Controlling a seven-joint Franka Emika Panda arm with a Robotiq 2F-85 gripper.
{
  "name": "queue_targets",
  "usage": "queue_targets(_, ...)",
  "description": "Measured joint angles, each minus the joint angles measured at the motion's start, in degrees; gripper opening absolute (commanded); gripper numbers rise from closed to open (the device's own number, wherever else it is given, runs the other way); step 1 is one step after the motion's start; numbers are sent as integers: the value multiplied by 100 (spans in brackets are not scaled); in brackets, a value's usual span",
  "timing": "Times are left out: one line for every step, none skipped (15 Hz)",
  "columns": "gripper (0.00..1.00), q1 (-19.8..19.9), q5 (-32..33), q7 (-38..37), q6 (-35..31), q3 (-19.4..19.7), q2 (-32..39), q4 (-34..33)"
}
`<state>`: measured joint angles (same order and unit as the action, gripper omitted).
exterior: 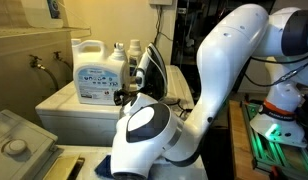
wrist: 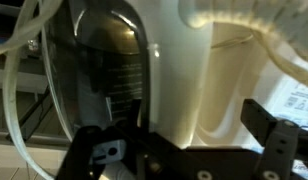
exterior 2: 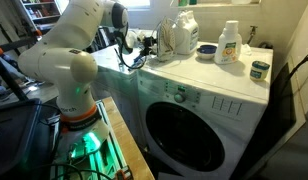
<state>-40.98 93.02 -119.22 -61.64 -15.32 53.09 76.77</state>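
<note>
The claw (exterior: 127, 96) is being shown above the desk (exterior: 62, 106), which is being formed by the top of a white washing machine (exterior 2: 194, 125). The claw's fingers (wrist: 97, 152) are being held apart, with nothing clamped between them; in the wrist view a dark finger is being seen at each lower corner. The iron (exterior: 151, 68) is being stood upright on its heel on the desk, directly in front of the claw. In the wrist view the iron (wrist: 144, 70) is being framed between the two fingers, with its dark soleplate to the left and its white body to the right. Whether either finger is touching the iron is not being shown clearly enough to tell. In an exterior view a large white detergent jug (exterior: 94, 72) (exterior: 119, 54) is being shown just left of the iron, with a smaller bottle behind it. In an exterior view a dark bowl (exterior 2: 206, 49), a white bottle (exterior 2: 228, 43) and a small jar (exterior 2: 259, 69) are standing farther right on the desk, well apart from the claw (exterior 2: 137, 47).
</note>
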Motion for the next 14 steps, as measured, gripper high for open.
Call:
queue_targets(100,0,-74,8,-28,-1,-27,-1)
queue_targets(100,0,-149,33,-54,-2,-50,-2)
queue_targets(100,-11,-156,38,-57,14,-57,-11)
queue_targets(100,-23,-156,38,-57,36,-56,-22)
queue_targets(100,-29,-156,38,-57,49,-56,-24)
queue_targets(100,-31,-156,38,-57,52,-55,-25)
queue_targets(100,-32,-156,38,-57,54,-56,-25)
queue_targets(100,-36,-156,38,-57,63,-55,-27)
queue_targets(100,-38,-156,34,-57,66,-55,-37)
queue_targets(100,-39,-166,3,-57,61,-56,-59)
queue_targets(100,-39,-200,-40,-60,50,-57,-102)
queue_targets(100,-39,-259,-99,-70,35,-59,-155)
queue_targets(100,-38,-333,-156,-96,19,-67,-202)
queue_targets(100,-37,-425,-201,-133,3,-83,-237)
